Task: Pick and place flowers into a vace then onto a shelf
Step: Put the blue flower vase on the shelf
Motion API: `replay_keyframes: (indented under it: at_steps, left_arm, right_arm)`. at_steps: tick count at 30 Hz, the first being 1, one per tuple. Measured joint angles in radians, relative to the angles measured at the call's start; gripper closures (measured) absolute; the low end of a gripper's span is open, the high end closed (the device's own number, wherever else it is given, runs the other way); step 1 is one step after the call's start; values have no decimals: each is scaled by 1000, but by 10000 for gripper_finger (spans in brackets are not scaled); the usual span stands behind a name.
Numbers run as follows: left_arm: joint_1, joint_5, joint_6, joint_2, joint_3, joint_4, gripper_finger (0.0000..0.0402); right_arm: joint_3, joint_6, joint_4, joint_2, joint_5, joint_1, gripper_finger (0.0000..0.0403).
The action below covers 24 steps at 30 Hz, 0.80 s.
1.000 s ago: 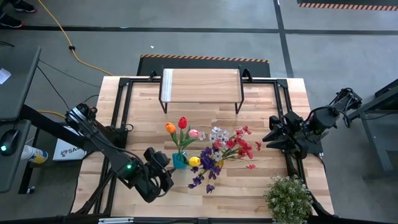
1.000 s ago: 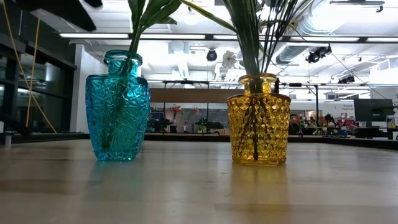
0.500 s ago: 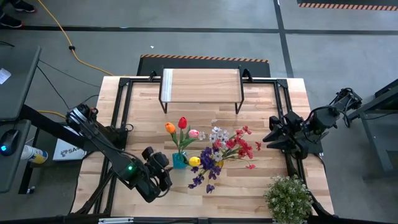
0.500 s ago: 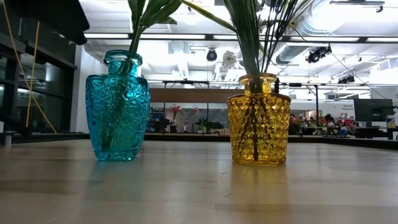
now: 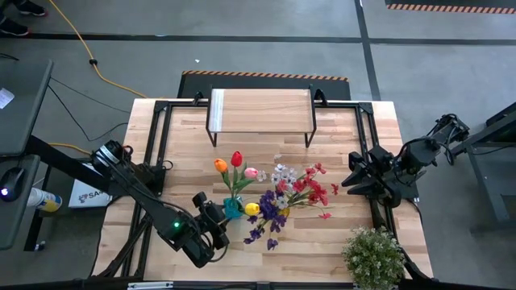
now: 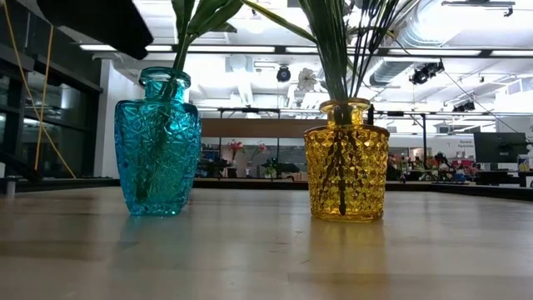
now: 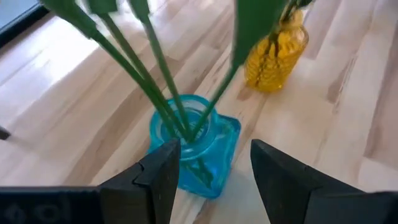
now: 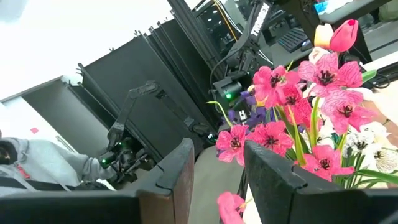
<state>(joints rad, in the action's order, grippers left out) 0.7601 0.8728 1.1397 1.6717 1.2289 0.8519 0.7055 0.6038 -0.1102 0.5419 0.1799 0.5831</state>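
Orange, red and pink tulips (image 5: 235,165) stand with their stems in a blue glass vase (image 7: 208,134) that rests on the table; a yellow tulip (image 5: 252,209) shows beside it. Purple, white and red sprays (image 5: 302,189) stand in a yellow glass vase (image 6: 346,162) to its right. My left gripper (image 7: 214,162) is open, just above and near-left of the blue vase (image 6: 158,146), one finger toward each side of its neck. My right gripper (image 5: 348,179) is open at the table's right edge, pointing at the sprays. The shelf (image 5: 260,111) stands at the far middle.
A bushy pale-green potted plant (image 5: 373,256) stands at the near right corner. Black frame rails (image 5: 157,137) run along the table's left and right sides. Bare wood lies between the vases and the shelf, and in front of the vases.
My left gripper has come down and moved toward the table's right edge, closer to the blue vase, rolling a little as it went. In the low view its dark shape now reaches farther in from the upper left. The vases and flowers have stayed put.
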Motion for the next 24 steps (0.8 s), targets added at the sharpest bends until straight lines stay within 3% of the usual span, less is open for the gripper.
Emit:
replay_keyframes:
  at_steps: [24]
  left_arm:
    - [0,-18,-62,1,-2,28,174]
  right_arm:
    - [0,-1,-4,0,0,0,272]
